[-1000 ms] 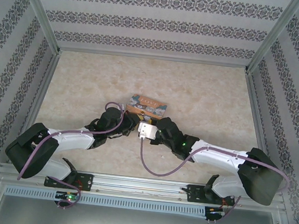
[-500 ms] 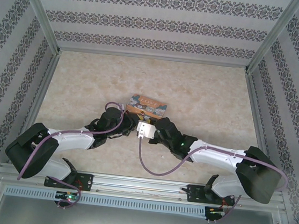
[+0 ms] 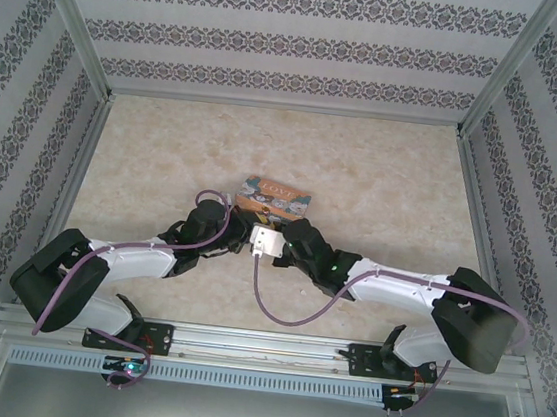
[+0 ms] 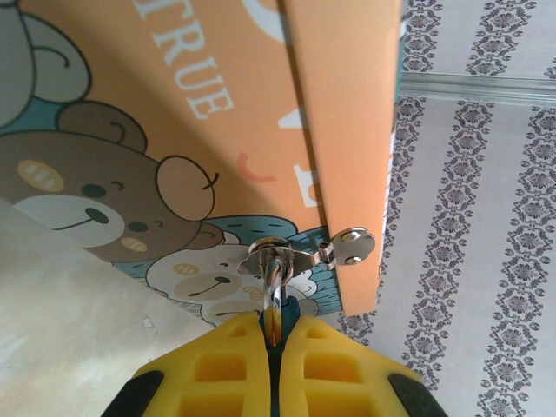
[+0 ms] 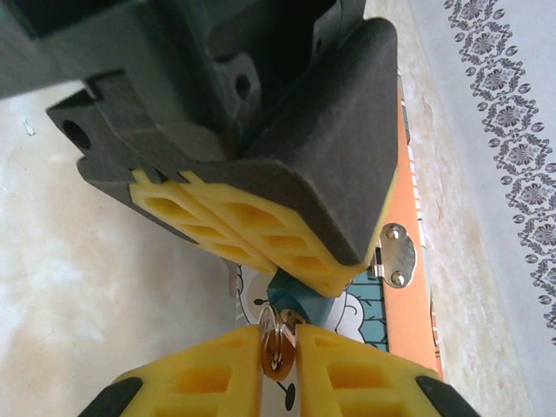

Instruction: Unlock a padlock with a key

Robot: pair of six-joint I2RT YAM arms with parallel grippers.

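Left end effector [image 4: 272, 328] clamps one padlock [image 4: 273, 285]; right end effector [image 5: 280, 340] closes on one key [image 5: 277, 351] beside one box [image 4: 130, 104].

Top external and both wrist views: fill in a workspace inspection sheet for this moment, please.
Surface: marbled beige tabletop.
Job's things: teal padlock hangs by its shackle from the hasp of the bear-picture box; key sits at the padlock's end, and I cannot tell whether it is inserted.
Clutter: nothing seen.
Grippers: left gripper, jaws shut on the padlock; right gripper, jaws closing on the key.
Cables: purple cables loop along both arms.
Surroundings: patterned walls, aluminium frame.
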